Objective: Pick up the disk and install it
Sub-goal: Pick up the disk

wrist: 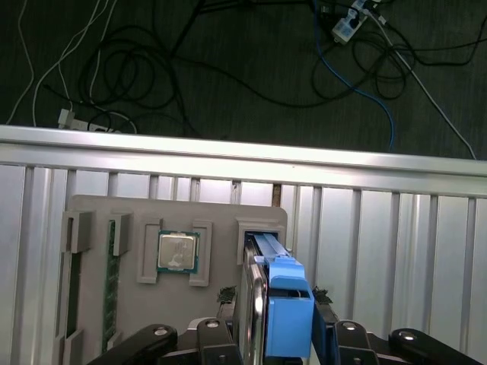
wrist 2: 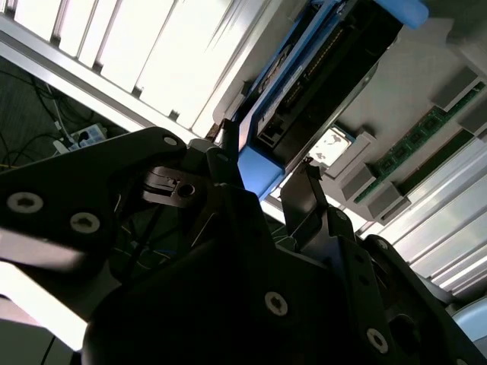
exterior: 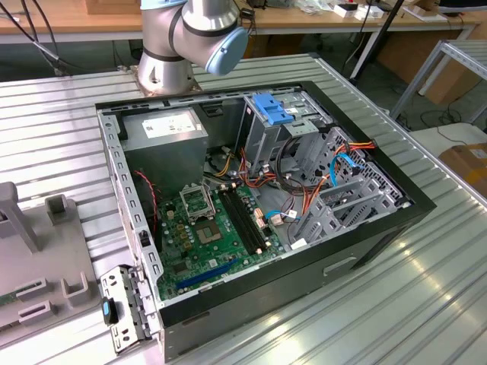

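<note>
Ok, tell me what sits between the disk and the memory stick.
In the first wrist view, a processor chip in its own recess lies between the disk and the memory stick.

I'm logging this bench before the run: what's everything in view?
disk: one, grey with blue bracket, on edge in the fixture's slot
fixture: one, grey, on the table
processor chip: one, silver, in a fixture pocket
memory stick: one, green, in a fixture slot
computer case: one, black, open, on the table
power-supply box: one, grey, inside the case
motherboard: one, green, on the case floor
latch: one, blue, atop the case's metal cage
table: one, silver, under case and fixture
cables: several, black, white and blue, on the floor
arm: one, grey, base beside the case
gripper: one, black, at the disk
</note>
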